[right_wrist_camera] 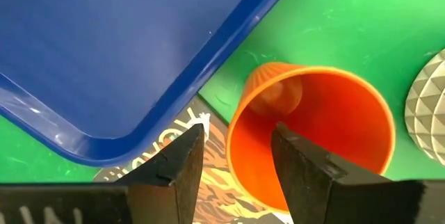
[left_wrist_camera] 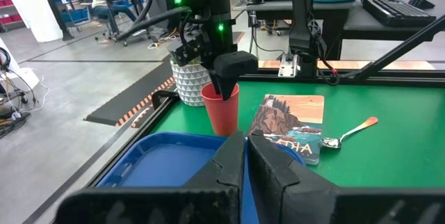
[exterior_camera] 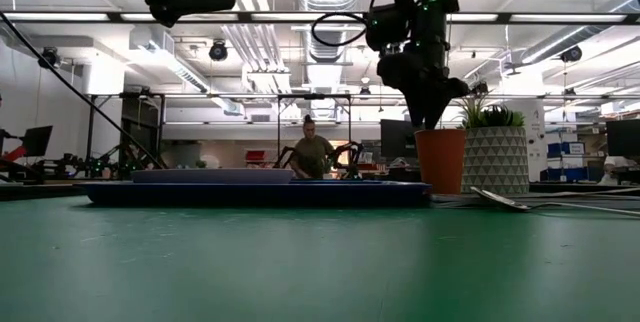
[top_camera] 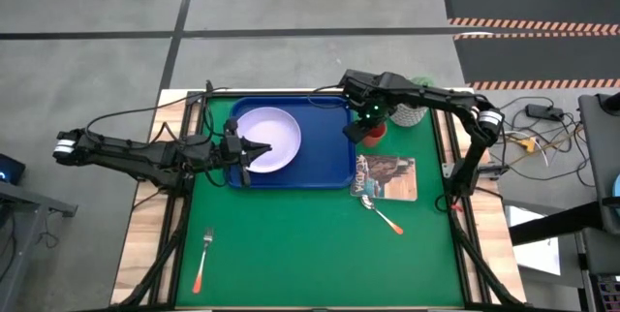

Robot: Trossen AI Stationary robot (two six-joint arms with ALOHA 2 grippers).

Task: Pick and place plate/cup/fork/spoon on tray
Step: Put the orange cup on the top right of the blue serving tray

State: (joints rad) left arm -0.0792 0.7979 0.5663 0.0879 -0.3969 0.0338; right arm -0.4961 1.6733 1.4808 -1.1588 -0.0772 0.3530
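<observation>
The pale plate [top_camera: 269, 138] lies flat in the left part of the blue tray [top_camera: 329, 157]. My left gripper [top_camera: 254, 147] hangs above the plate, raised clear of it, shut and empty [left_wrist_camera: 247, 158]. The orange-red cup [right_wrist_camera: 327, 126] stands upright on the green mat just right of the tray [top_camera: 374, 138]. My right gripper [right_wrist_camera: 236, 158] is open over the cup's rim, pointing down, one finger inside the cup and one outside, with gaps to the wall. The spoon [top_camera: 383, 215] and the fork [top_camera: 202, 259] lie on the mat.
A white pot with a green plant [top_camera: 409, 113] stands close behind the cup. A printed booklet [top_camera: 387, 176] lies on the mat just in front of the cup, the spoon at its near edge. A person sits in the room behind the table [exterior_camera: 312, 152].
</observation>
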